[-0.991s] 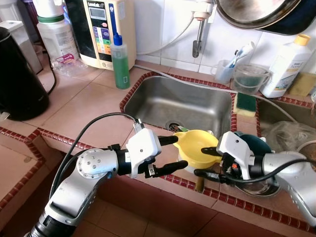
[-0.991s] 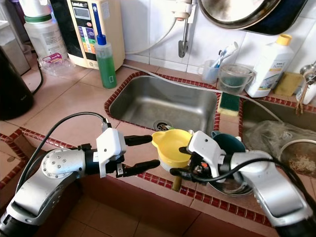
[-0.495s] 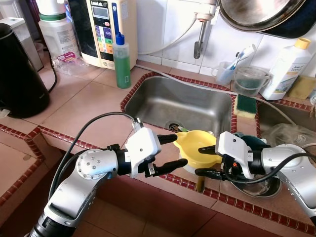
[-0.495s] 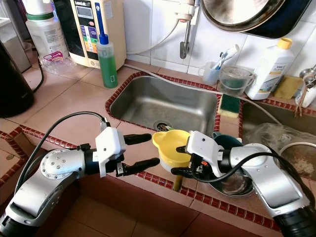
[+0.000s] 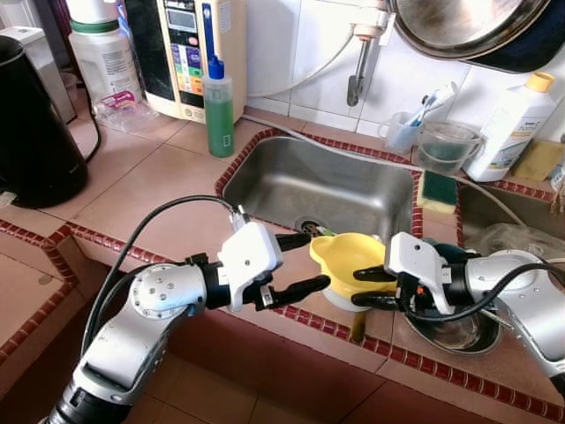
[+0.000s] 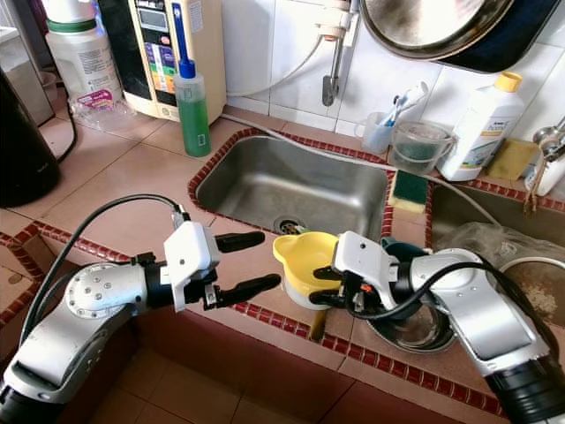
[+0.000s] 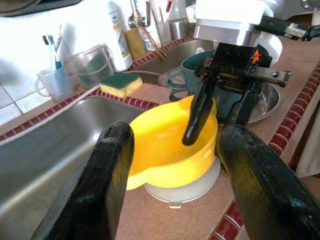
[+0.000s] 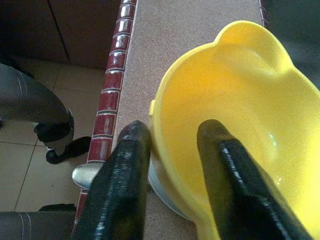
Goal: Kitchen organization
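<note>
A yellow bowl (image 5: 346,254) with an ear-shaped handle stands on a pale round lid (image 7: 175,192) on the counter strip in front of the sink. My right gripper (image 5: 362,289) comes at it from the right and is still partly open around its rim. One finger is inside the yellow bowl (image 8: 240,110) and the other is by its outer wall. My left gripper (image 5: 305,262) hovers open just left of the bowl, one finger above the other, touching nothing.
The steel sink (image 5: 327,185) lies behind the bowl. A teal mug (image 5: 461,254) and a steel bowl (image 5: 450,331) sit right behind my right gripper. A green soap bottle (image 5: 218,110), a sponge (image 5: 439,190) and a black kettle (image 5: 31,132) stand farther off. The counter edge drops off in front.
My right gripper's fingers have drawn closer together around the bowl's rim. The left gripper has shifted slightly left and stays open.
</note>
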{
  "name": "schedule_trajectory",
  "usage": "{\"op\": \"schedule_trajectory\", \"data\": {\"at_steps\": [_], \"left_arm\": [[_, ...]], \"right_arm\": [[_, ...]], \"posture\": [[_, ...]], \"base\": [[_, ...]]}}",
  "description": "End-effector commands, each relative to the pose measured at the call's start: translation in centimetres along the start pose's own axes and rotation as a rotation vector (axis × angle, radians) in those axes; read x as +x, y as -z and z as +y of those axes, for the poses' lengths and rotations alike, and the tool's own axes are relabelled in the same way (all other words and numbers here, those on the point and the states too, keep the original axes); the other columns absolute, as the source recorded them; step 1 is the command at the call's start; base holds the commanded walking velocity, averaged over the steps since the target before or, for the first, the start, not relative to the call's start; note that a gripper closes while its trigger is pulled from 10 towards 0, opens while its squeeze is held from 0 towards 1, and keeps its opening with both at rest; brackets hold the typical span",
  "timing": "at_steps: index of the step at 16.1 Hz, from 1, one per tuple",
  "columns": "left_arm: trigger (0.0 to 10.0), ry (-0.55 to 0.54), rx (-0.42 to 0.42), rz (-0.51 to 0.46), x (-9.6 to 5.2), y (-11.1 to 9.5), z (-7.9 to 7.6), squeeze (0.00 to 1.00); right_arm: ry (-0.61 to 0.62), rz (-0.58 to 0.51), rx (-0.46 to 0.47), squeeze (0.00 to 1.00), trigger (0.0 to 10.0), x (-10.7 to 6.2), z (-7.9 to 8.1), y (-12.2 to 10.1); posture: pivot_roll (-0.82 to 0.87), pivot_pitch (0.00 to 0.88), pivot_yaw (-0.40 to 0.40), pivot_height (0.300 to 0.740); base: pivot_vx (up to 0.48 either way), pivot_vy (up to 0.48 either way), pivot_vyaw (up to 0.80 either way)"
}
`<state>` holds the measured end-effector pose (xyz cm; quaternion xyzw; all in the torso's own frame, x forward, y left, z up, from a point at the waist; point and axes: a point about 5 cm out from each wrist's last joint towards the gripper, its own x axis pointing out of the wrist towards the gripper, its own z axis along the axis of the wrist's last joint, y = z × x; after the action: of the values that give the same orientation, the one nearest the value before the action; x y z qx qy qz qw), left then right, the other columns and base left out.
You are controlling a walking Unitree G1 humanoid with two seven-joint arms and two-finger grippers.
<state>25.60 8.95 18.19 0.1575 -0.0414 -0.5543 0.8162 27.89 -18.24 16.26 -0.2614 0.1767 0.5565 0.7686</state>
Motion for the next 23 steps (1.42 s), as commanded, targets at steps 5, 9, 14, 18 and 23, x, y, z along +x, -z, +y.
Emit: {"op": "schedule_trajectory", "data": {"at_steps": [5, 9, 14, 18, 23], "left_arm": [[10.0, -0.013, 0.025, -0.006, -0.1, -0.7, 0.3, 0.0], [10.0, -0.02, 0.026, -0.005, -0.1, -0.7, 0.5, 0.0], [10.0, -0.024, 0.03, -0.002, -0.2, -0.7, 0.7, 0.0], [10.0, -0.022, 0.035, 0.003, -0.3, -0.7, 0.7, 0.0], [10.0, -0.019, 0.048, 0.001, -0.1, -0.8, 1.0, 0.0]], "right_arm": [[-0.034, 0.001, -0.017, 0.0, 0.0, 0.0, -0.3, -0.4], [-0.064, -0.001, -0.011, 0.0, 0.0, 0.1, -0.4, -0.5], [-0.075, -0.019, -0.01, 0.0, 0.0, 0.3, -0.5, -0.8], [-0.105, -0.051, 0.006, 0.0, 0.0, -0.1, -0.6, -1.5], [-0.106, -0.109, 0.004, 0.0, 0.0, -0.8, -1.5, -3.0]], "posture": [[-0.09, 0.026, -0.073, 0.736], [-0.09, 0.027, -0.075, 0.736], [-0.09, 0.024, -0.073, 0.736], [-0.09, 0.016, -0.07, 0.736], [-0.09, 0.0, -0.068, 0.736]], "base": [[0.0, 0.0, 0.0], [0.0, 0.0, 0.0], [0.0, 0.0, 0.0], [0.0, 0.0, 0.0], [0.0, 0.0, 0.0]]}}
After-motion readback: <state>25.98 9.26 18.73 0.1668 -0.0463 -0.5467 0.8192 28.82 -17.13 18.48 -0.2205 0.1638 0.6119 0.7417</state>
